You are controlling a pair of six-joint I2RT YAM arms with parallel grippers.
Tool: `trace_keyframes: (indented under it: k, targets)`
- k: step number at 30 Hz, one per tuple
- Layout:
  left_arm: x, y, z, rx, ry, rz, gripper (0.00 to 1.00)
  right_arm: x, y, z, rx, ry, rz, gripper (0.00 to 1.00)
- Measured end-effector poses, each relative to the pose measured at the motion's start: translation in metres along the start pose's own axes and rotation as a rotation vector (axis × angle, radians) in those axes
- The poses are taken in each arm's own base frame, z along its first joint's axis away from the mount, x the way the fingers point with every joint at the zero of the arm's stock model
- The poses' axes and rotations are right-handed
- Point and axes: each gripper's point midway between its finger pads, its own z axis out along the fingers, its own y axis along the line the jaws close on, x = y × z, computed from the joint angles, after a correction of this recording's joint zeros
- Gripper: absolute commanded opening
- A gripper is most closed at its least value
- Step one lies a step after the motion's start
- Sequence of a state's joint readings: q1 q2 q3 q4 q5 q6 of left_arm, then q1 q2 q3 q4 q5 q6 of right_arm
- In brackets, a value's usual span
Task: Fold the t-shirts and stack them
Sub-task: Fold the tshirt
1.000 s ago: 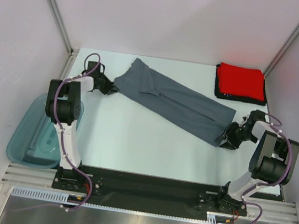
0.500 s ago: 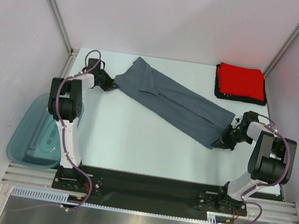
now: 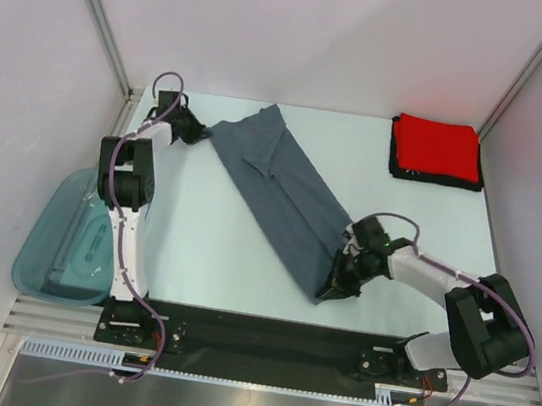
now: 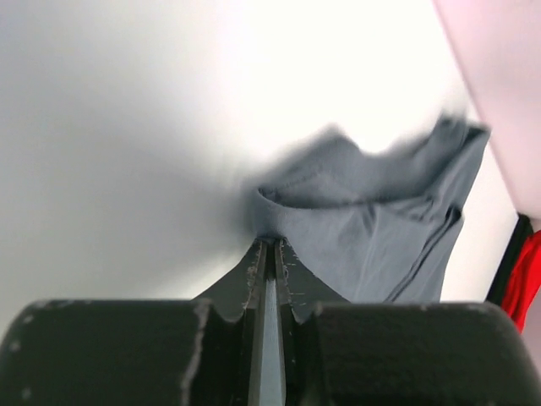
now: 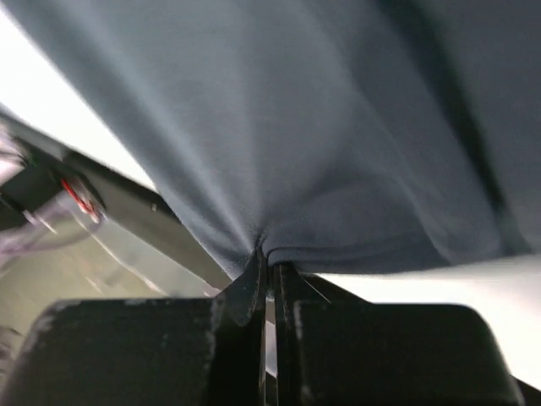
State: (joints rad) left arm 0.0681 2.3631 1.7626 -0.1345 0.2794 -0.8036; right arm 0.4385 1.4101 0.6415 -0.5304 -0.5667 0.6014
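Nearest, off the left edge of the worktop (image 3: 203, 254): a teal tub (image 3: 62, 254), with no part in the work as far as can be judged.

Just past the near edge, toward the right: right jaws shut tight on the near end of the grey t-shirt (image 3: 283, 190), with cloth gathered into a pinch at the tips in the right wrist view. From there, stretched as a long narrow band slantwise across the worktop, up and leftward to the far-left corner. Folded lengthwise already, by the look of the doubled edges and the narrow width, but not yet a rectangle.

At the far end: left jaws closed on a corner of the same cloth, the fabric bunched and wrinkled right at the tips in the left wrist view. Held by both ends, then. Whether clear of the surface or lying on it, cannot tell from above.

Farthest, in the far-right corner and well apart from the grey one: red t-shirt (image 3: 437, 148) on top of black t-shirt (image 3: 426, 177), both folded into rectangles, the black showing only as a rim along the near and left sides.

Judged two of three done and stacked. Left to do: fold the grey band crosswise, probably end to end, down to the size of the pile, then carry across and set on the red.
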Motion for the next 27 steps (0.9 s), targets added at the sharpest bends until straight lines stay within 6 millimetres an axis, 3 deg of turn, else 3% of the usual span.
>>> trace_keyframes:
  k: [3, 5, 7, 10, 12, 16, 21, 22, 25, 27]
  targets:
    - [-0.010, -0.005, 0.014, 0.027, -0.025, 0.003, 0.17, 0.028, 0.032, 0.023, -0.042, 0.044, -0.106, 0.00]
    - [-0.014, -0.007, 0.021, 0.041, -0.034, 0.003, 0.26, 0.045, 0.057, 0.039, -0.076, 0.073, -0.176, 0.03]
    - [-0.017, -0.009, 0.021, 0.045, -0.049, 0.006, 0.44, 0.057, 0.079, 0.056, -0.094, 0.114, -0.226, 0.13]
    - [-0.024, -0.012, 0.015, 0.042, -0.078, 0.026, 0.54, 0.076, 0.115, 0.081, -0.107, 0.187, -0.342, 0.30]
    - [-0.025, -0.009, 0.005, 0.017, -0.084, 0.047, 0.56, 0.085, 0.139, 0.088, -0.143, 0.216, -0.427, 0.36]
    - [-0.023, -0.010, -0.029, -0.030, -0.071, 0.092, 0.61, 0.099, 0.171, 0.078, -0.220, 0.265, -0.581, 0.48]
    - [-0.021, -0.041, -0.086, 0.008, -0.076, 0.164, 0.64, 0.086, 0.174, 0.051, -0.245, 0.273, -0.672, 0.54]
    - [-0.019, -0.048, -0.097, 0.024, -0.074, 0.178, 0.64, 0.080, 0.173, 0.042, -0.253, 0.269, -0.668, 0.99]
    - [-0.007, -0.060, -0.117, 0.060, -0.055, 0.209, 0.64, 0.056, 0.174, 0.023, -0.298, 0.233, -0.652, 1.00]
    - [0.006, -0.058, -0.122, 0.064, -0.027, 0.214, 0.64, 0.043, 0.175, 0.015, -0.330, 0.220, -0.646, 1.00]
